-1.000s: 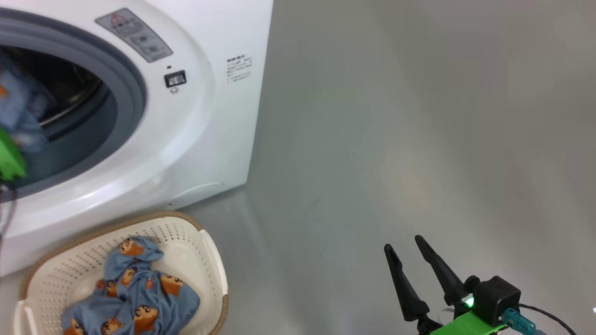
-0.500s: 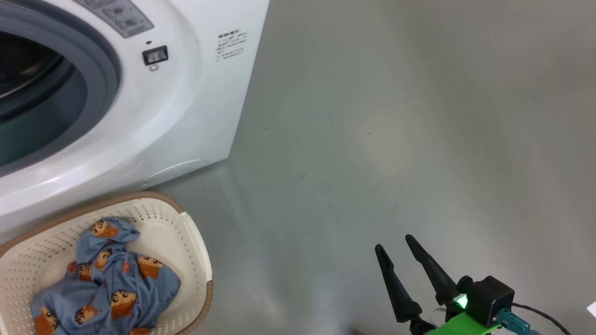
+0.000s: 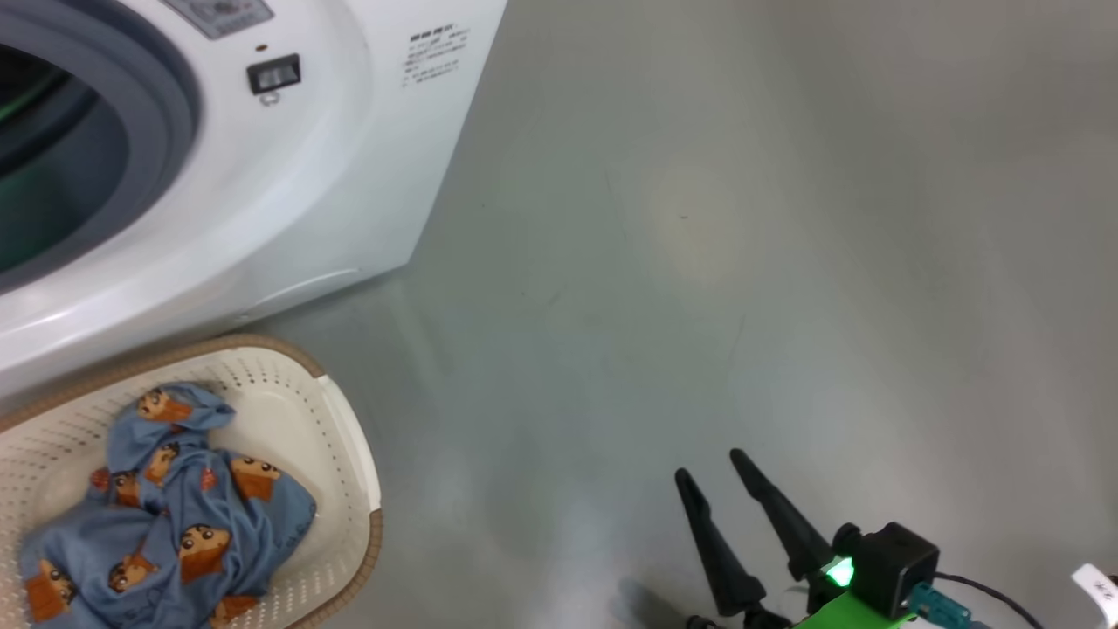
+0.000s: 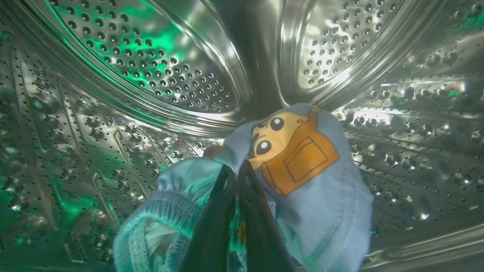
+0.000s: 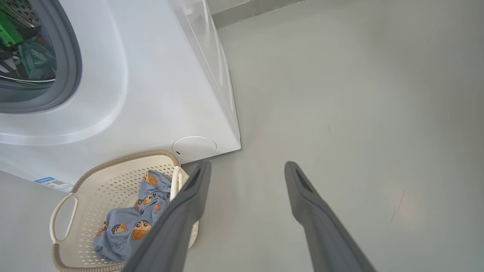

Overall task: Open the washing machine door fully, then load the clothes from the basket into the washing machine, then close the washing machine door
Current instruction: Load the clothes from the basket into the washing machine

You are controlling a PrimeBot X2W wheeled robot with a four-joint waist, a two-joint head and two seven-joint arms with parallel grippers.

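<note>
Garment (image 4: 321,196) now inside drum (image 4: 113,56), clothes (image 3: 175,524) in basket (image 3: 346,445)

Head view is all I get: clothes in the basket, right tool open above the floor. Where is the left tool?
Observer: Inside the steel drum, the left tool is shut on a printed blue garment.
Operator: Has the basket a handle on its cut-off end?
Observer: Yes, a white loop handle on the basket, by the right wrist view.
Operator: Any markings low on the washer?
Observer: A blue label low on the front of the washer, near that handle.
</note>
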